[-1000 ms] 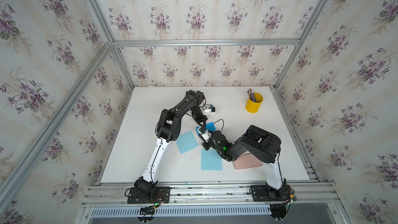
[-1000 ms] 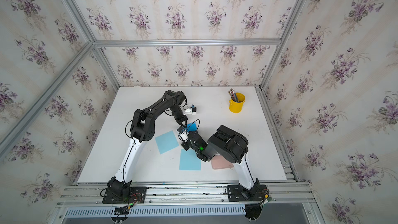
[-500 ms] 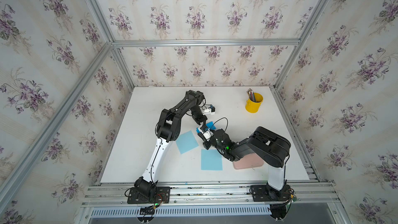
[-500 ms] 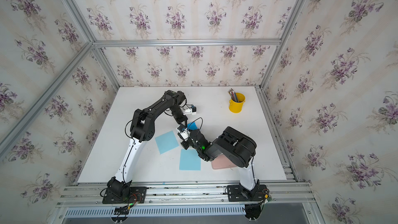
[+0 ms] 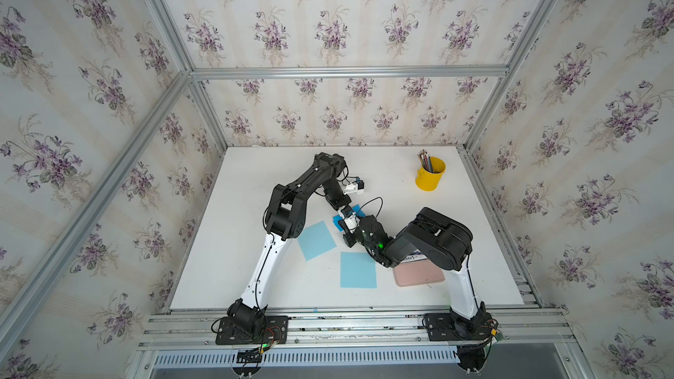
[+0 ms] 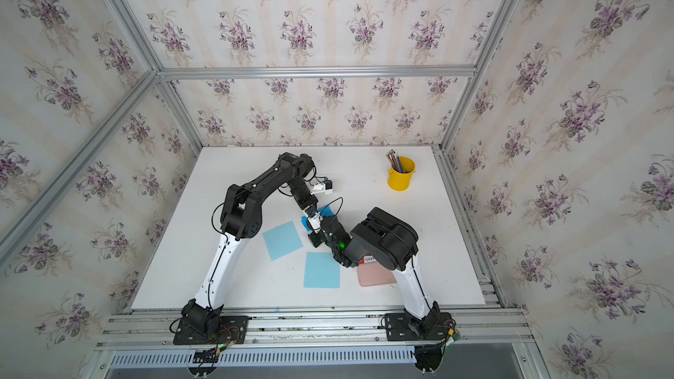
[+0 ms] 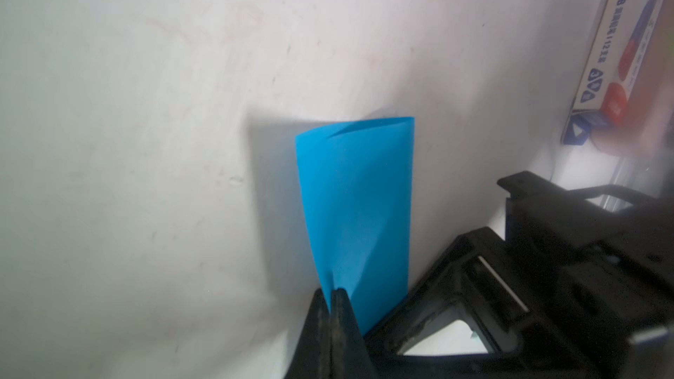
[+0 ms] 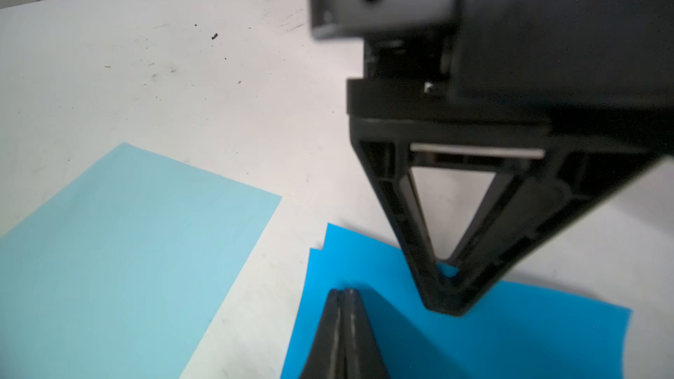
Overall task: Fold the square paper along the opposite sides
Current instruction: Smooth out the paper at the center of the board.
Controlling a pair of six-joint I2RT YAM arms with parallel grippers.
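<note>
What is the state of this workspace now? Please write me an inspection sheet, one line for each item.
Surface: white table, with scuffs and small dark specks.
Job's things: dark blue paper curled over, not pressed flat.
Clutter: tilted light blue sheet and straight light blue sheet, both flat; yellow cup of pencils; pink case, partly under the right arm.
Grippers: left gripper shut on the dark blue paper's edge; right gripper shut, tips at the paper.
Cables: black cable loops above the grippers.
Surroundings: floral walls, aluminium frame.

Three blue papers (image 5: 316, 240), one yellow cup (image 5: 430, 178), one pink case (image 5: 419, 273).
</note>
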